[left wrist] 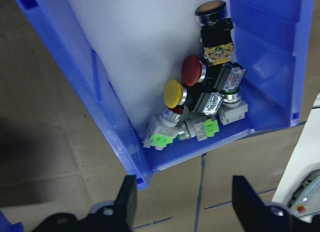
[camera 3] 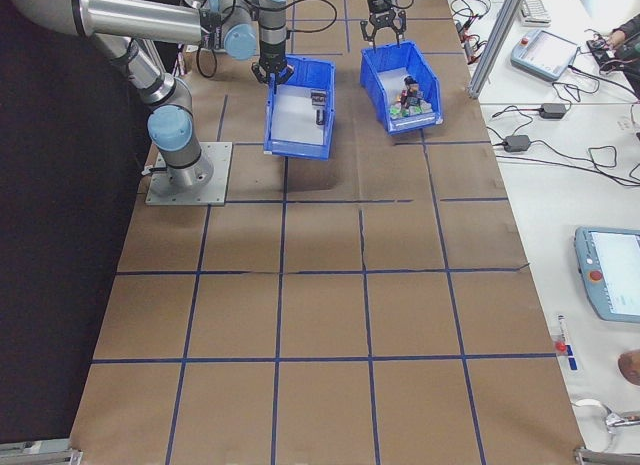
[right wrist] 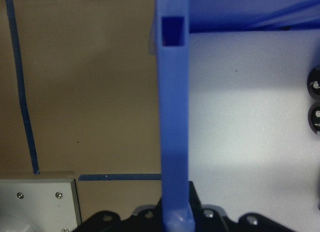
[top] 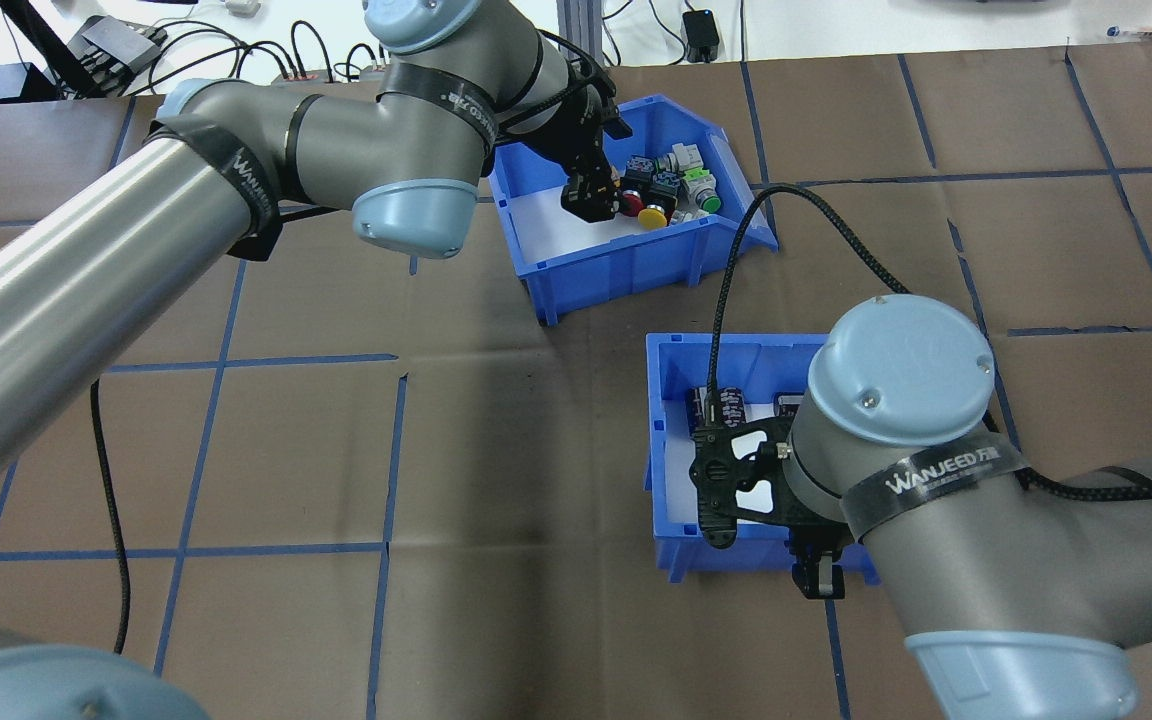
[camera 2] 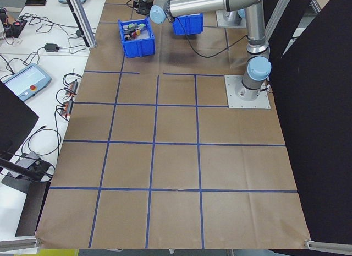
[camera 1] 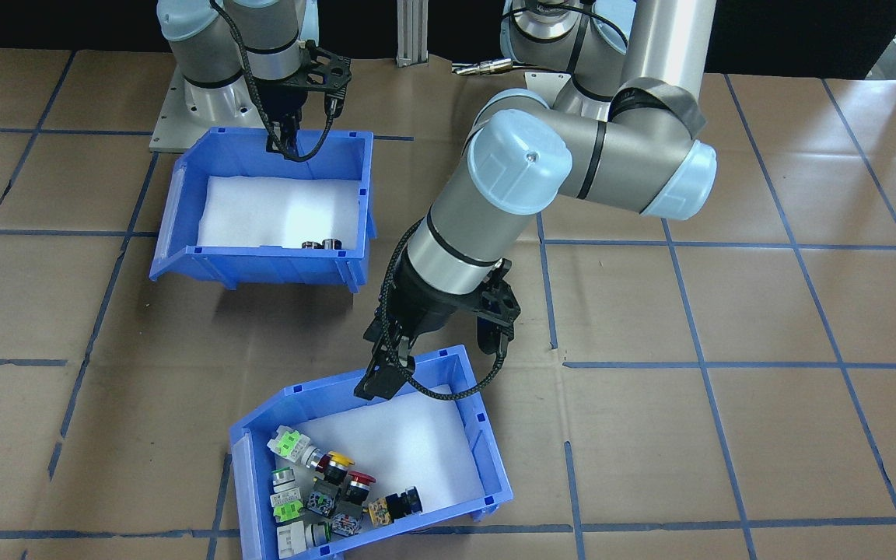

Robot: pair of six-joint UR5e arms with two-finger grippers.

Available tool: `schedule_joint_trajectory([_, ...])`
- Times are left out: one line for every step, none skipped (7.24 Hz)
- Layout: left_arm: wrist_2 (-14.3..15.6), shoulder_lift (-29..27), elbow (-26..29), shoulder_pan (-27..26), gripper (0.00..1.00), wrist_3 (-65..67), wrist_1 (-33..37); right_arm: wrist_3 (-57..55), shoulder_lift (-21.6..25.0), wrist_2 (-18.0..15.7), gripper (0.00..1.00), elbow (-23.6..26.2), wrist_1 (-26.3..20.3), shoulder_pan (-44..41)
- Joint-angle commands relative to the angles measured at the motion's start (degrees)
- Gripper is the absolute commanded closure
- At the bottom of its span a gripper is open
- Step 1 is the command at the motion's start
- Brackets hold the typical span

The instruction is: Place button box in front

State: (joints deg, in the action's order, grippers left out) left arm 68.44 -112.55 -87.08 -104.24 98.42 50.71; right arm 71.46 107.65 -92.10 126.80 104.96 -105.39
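Left pincer (left wrist: pixel 180 212) wide open above button box (camera 1: pixel 487 435), box already far; right pincer (right wrist: pixel 175 219) gripping other bin's (camera 1: pixel 199 260) wall.

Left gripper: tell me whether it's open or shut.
Open. In the left wrist view, the left gripper has its fingers spread wide apart, above the button box wall, gripping nothing.
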Motion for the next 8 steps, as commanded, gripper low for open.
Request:
schedule_joint_trajectory([-0.06, 4.96, -0.30, 3.85, 0.07, -12.85, 12.24, -5.34, -0.33, 0.17, 1.00, 1.34, 1.83, -4.45])
schedule_joint_trajectory([3.25, 6.89, -0.11, 4.91, 0.07, -21.69, 15.96, -7.45, -0.51, 0.17, 1.00, 1.52, 1.91, -6.73])
schedule_joint_trajectory([10.07, 8.12, 0.33, 5.62, 0.04, -33.44, 20.26, -10.17, -1.82, 0.17, 1.00, 1.43, 2.44, -8.50])
schedule_joint_trajectory([11.18, 10.23, 0.24, 6.93, 0.03, -41.22, 23.79, -12.81, -4.27, 0.17, 1.00, 1.43, 7.05, -10.43])
schedule_joint_trajectory([11.28, 11.29, 0.07, 8.42, 0.01, -47.91, 25.21, -15.18, -7.34, -0.44, 1.00, 1.26, 11.54, -13.23])
schedule_joint_trajectory([13.98, 12.69, -0.11, 9.65, 0.01, -58.41, 26.88, -15.47, -8.76, -0.62, 1.00, 1.26, 15.24, -15.35])
schedule_joint_trajectory([18.27, 14.27, -0.11, 9.93, 0.01, -68.53, 29.07, -15.47, -9.21, -0.62, 1.00, 1.25, 16.32, -15.63])
schedule_joint_trajectory([18.66, 15.51, -0.20, 10.28, 0.01, -75.50, 32.31, -14.95, -9.21, -0.62, 1.00, 1.34, 16.76, -16.07])
